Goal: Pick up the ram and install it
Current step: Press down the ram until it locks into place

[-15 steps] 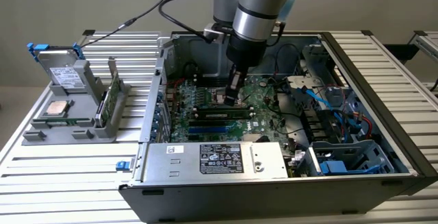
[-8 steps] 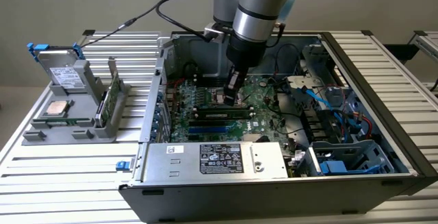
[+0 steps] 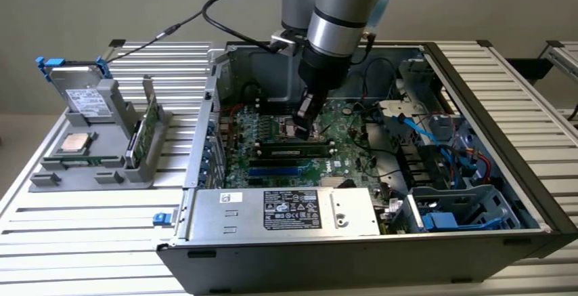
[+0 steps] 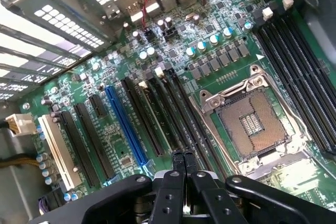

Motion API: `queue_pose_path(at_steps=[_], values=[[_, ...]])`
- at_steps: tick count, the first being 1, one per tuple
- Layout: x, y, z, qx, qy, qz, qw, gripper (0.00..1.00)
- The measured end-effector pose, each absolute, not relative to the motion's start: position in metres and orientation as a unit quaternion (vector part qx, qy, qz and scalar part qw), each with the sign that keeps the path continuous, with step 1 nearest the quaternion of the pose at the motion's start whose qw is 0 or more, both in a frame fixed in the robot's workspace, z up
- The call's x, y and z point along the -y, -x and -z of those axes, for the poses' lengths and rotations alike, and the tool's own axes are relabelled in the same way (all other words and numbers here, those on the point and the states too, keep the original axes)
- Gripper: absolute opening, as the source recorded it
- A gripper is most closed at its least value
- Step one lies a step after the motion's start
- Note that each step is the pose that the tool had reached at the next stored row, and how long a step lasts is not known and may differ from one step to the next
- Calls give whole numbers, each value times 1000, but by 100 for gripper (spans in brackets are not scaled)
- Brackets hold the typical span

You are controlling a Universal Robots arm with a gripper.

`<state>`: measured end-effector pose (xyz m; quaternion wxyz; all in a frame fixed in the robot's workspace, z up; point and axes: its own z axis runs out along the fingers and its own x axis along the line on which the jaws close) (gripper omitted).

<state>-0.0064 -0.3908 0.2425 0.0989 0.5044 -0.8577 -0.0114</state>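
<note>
Tool (image 4: 184, 157) fingers pressed together with nothing between them, poised over the ram (image 3: 291, 151) already lying in its slot on the motherboard (image 3: 348, 137); pressing squarely along the stick's top edge, I judge, would seat it evenly.

arm (image 3: 339, 11) near-vertical, wrist down, gripper (image 4: 183, 157) w/ jaws together, empty

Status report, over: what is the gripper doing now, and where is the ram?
Gripper shut, empty, low over motherboard slots. Ram seated in slot beside gripper. Nothing in the way.
</note>
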Motion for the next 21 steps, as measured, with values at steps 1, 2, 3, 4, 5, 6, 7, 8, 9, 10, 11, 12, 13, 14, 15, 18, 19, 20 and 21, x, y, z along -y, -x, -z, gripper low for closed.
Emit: queue_pose_path(at_steps=[1, 2, 3, 4, 5, 6, 7, 8, 9, 10, 11, 12, 13, 14, 15, 18, 19, 20, 21], values=[[391, 6, -242, 861, -500, 12, 99, 10], [391, 6, -242, 864, -494, 12, 98, 10], [391, 6, -242, 867, -489, 12, 98, 10], [391, 6, -242, 869, -484, 12, 98, 10], [391, 6, -242, 872, -479, 12, 98, 10], [391, 6, -242, 875, -474, 12, 97, 10], [391, 6, -241, 878, -468, 12, 97, 10], [391, 6, -241, 881, -463, 12, 97, 10], [391, 6, -241, 883, -458, 12, 97, 10], [391, 6, -241, 886, -453, 12, 96, 10], [391, 6, -241, 889, -448, 12, 96, 10], [391, 6, -241, 891, -443, 12, 96, 10], [391, 6, -240, 894, -438, 12, 96, 10], [391, 6, -240, 896, -433, 12, 96, 10], [391, 6, -240, 899, -428, 12, 96, 10], [391, 6, -240, 906, -412, 11, 96, 10], [391, 6, -240, 908, -407, 11, 96, 10], [391, 6, -240, 911, -402, 10, 95, 10], [391, 6, -240, 913, -397, 10, 95, 10]])
